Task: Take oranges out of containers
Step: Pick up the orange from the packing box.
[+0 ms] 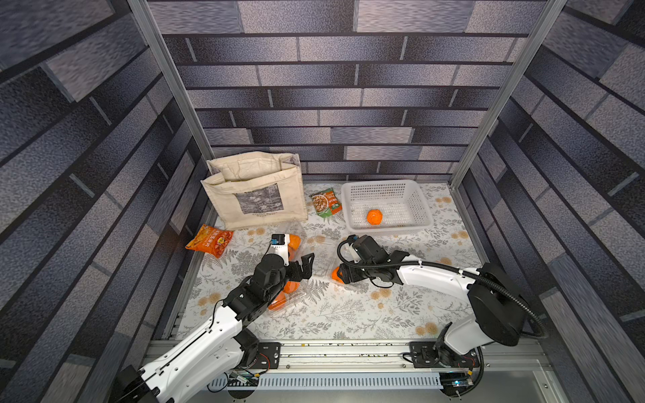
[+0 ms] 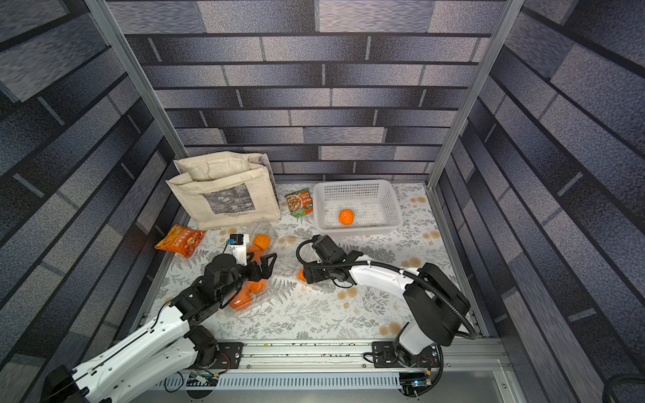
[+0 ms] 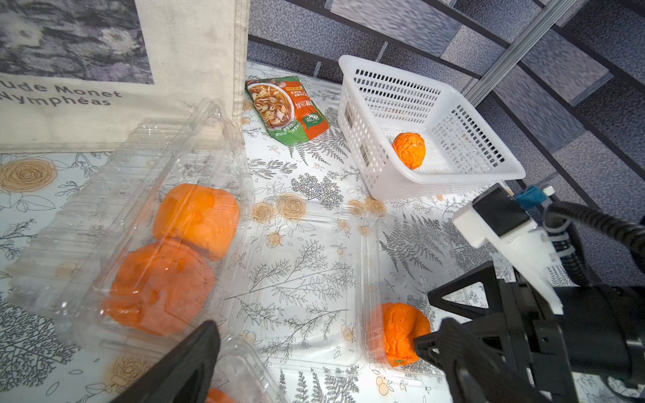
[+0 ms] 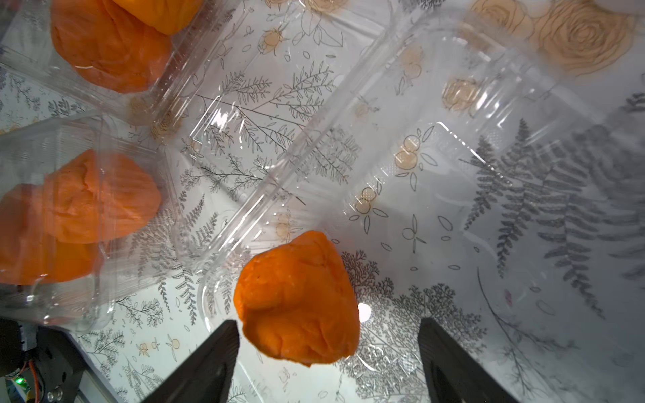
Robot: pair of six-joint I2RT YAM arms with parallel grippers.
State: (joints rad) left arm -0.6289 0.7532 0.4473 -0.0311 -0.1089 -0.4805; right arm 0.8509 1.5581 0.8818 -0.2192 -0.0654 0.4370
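Observation:
An open clear container (image 4: 436,157) lies mid-table with one orange (image 4: 296,300) in its tray. My right gripper (image 4: 328,363) is open and straddles that orange (image 1: 335,274), with a gap on each side. Two shut containers hold two oranges each: one by the cloth bag (image 3: 104,209), the other (image 1: 289,296) under my left arm. My left gripper (image 1: 302,267) hangs open and empty between them, above the open lid (image 3: 300,279). Another orange (image 1: 375,216) lies in the white basket (image 1: 384,183).
A beige cloth bag (image 1: 254,195) stands at the back left. Next to the basket lies a green snack packet (image 1: 326,202), and an orange snack packet (image 1: 209,240) lies by the left wall. Metal posts and walls close the table in.

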